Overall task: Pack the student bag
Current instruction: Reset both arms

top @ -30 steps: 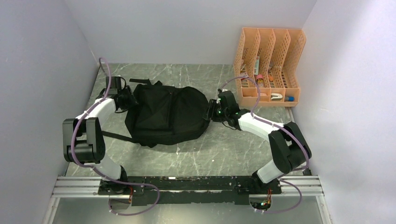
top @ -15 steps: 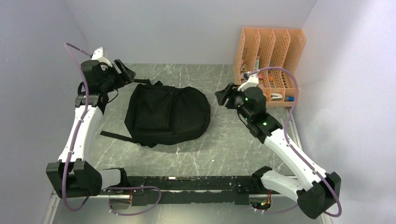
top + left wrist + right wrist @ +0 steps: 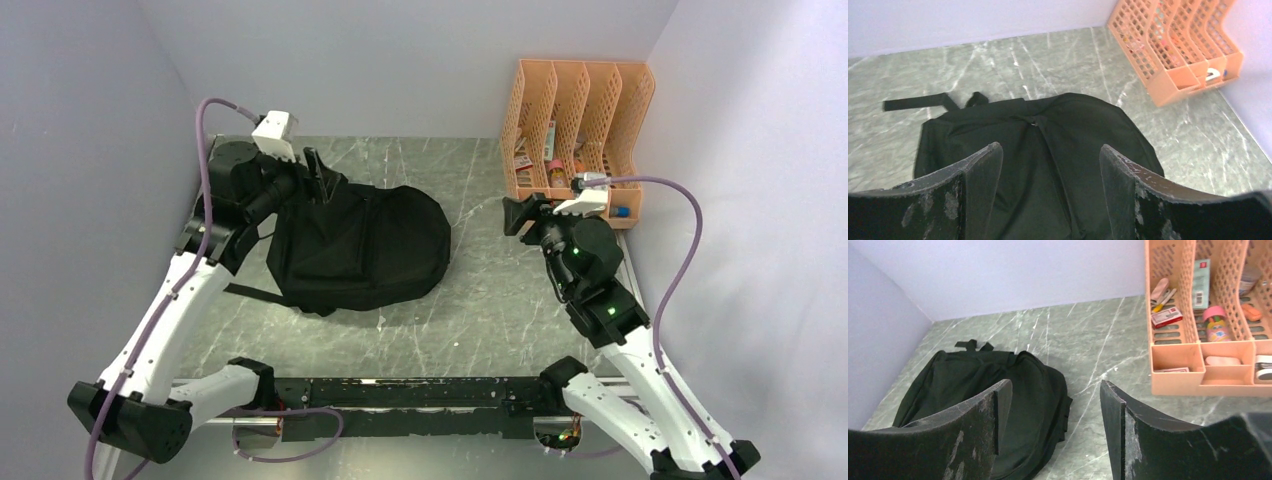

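A second ago both grippers sat low at either end of the student bag (image 3: 370, 245), right up against it. Now they're both off it and up in the air, jaws spread with nothing between them. The left gripper (image 3: 322, 180) swung out to the far left corner first and has come back to hang over the bag's left end. The right gripper (image 3: 518, 216) backed off to the right, over by the near corner of the orange file organiser (image 3: 575, 130). Both elbows have dropped toward the near edge.
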`<state>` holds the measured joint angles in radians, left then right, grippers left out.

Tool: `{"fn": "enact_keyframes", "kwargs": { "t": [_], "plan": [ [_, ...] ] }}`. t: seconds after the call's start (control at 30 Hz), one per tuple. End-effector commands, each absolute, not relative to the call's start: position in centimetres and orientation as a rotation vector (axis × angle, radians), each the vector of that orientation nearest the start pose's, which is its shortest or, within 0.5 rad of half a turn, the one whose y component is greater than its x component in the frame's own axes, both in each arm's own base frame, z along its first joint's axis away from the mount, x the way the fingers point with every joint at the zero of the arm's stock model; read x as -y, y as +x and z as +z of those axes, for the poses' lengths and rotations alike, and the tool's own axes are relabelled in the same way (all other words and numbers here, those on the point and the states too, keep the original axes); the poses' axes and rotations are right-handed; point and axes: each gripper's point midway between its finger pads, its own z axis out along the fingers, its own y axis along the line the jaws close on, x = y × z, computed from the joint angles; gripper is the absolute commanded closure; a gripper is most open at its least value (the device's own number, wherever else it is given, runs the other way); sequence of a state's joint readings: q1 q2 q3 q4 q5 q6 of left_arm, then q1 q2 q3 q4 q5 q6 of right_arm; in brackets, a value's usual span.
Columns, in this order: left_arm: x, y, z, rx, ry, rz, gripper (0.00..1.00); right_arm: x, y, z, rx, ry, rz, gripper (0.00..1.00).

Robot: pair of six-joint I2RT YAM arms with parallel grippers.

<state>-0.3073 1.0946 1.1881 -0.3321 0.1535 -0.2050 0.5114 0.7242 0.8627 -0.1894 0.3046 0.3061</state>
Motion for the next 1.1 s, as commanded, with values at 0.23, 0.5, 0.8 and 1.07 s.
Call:
{"fn": "enact_keyframes", "kwargs": {
  "t": [0.23, 0.5, 0.8, 1.07],
  "plan": [
    [8.1, 32.8, 34.6, -1.726, -0.142, -0.277, 0.22, -9.2, 28.6, 32.3, -1.638, 0.121, 0.267, 0.0],
    [6.7, 31.8, 32.1, -1.753, -0.176, -0.208, 0.18, -8.8, 29.7, 31.8, -1.65, 0.135, 0.197, 0.0],
    [3.8, 29.9, 28.8, -1.751, -0.269, -0.092, 0.18, -8.6, 30.5, 31.5, -1.626, 0.147, 0.171, 0.0],
    [2.7, 29.1, 26.4, -1.757, -0.301, -0.048, 0.19, -9.0, 30.8, 30.5, -1.635, 0.164, 0.195, 0.0]
  ]
}}
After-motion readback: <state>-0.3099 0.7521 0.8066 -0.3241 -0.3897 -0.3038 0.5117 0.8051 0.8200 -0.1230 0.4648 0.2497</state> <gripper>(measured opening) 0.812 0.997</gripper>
